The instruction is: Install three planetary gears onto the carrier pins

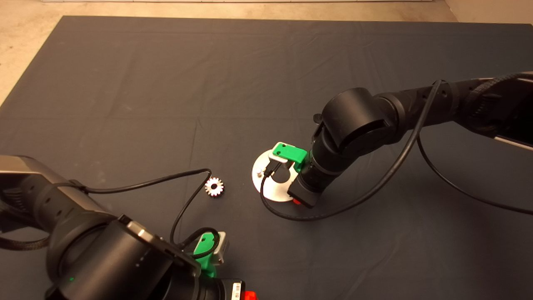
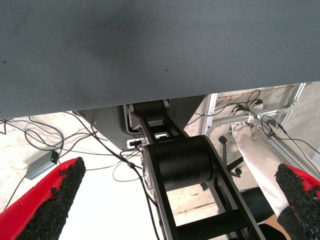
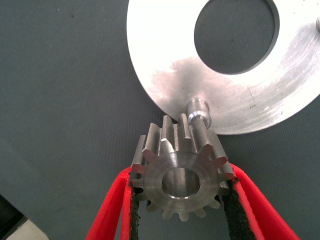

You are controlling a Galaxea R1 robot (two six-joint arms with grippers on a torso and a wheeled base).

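A: Silver metal is what I notice first in the head view: the round disc (image 1: 272, 189) lies flat on the dark mat (image 1: 166, 83), and the right gripper (image 1: 296, 201) stands over its near edge. A second gear (image 1: 214, 186) lies flat on the mat, well apart from the disc, toward the left arm.

B: And the left gripper (image 1: 250, 296)?

A: It waits at the lower edge of the picture. In the left wrist view its fingers (image 2: 50, 200) stand wide apart with nothing between them (only the mat edge and the robot's base show there).

B: What about the right wrist view?

A: There the red fingers (image 3: 112, 210) are closed on a gear (image 3: 180, 175), the pads pressing its teeth from two sides. The gear is just beside a carrier pin (image 3: 198, 111) at the rim of the disc, but not yet on it. One more pin (image 3: 317, 22) shows at the picture's edge; a third I cannot see.

B: How does the gear point?

A: Its bore axis looks about parallel to the pin, both upright from the disc, and the hole faces the camera.

B: So how to do this step well?

A: I think the bore must come exactly above the pin, kept level, then go down slowly. If tilted, it may jam on the pin.
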